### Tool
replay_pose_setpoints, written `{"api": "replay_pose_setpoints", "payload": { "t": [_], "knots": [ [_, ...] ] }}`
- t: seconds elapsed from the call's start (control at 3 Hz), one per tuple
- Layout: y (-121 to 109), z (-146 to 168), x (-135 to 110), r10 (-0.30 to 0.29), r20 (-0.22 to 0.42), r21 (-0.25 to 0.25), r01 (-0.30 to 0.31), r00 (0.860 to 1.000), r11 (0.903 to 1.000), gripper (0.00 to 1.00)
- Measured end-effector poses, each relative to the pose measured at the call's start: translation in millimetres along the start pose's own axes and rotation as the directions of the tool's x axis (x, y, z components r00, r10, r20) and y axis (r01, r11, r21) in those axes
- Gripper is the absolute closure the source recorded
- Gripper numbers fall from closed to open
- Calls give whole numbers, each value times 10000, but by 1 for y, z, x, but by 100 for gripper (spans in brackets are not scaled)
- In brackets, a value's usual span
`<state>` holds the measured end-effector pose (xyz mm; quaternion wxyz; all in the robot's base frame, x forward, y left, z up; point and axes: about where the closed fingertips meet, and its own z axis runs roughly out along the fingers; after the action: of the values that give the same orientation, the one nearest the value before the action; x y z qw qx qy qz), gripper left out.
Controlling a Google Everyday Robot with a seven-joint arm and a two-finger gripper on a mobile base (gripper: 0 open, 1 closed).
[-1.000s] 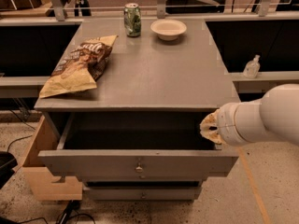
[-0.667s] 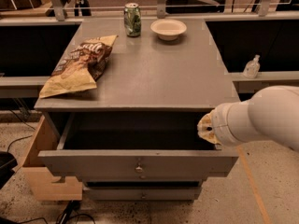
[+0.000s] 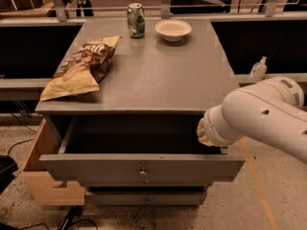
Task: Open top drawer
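Observation:
The top drawer is pulled out from the grey cabinet, its flat grey front facing me with a small round metal knob at its centre. Its dark inside shows behind the front panel. My white arm comes in from the right. The gripper is at the drawer's right rear corner, just under the cabinet top; its fingers are hidden by the wrist.
On the cabinet top lie a chip bag at left, a green can and a white bowl at the back. A narrower drawer front sits below. A light plywood box stands at the left. A spray bottle stands at the right.
The arm has shifted a little to the left and down at the drawer's right side. The drawer has not visibly moved.

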<state>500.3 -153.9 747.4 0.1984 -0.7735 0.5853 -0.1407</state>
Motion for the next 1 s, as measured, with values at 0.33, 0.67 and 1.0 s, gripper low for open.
{"api": "replay_pose_setpoints", "payload": {
  "t": [0.33,0.67,1.0],
  "knots": [
    [5,16,4,4,-357,-477,-21,9994,9989,100],
    [17,32,11,164,-432,-809,-198,9989,9965,100],
    [28,50,21,561,-50,-1009,-563,9984,9933,100]
  ]
}}
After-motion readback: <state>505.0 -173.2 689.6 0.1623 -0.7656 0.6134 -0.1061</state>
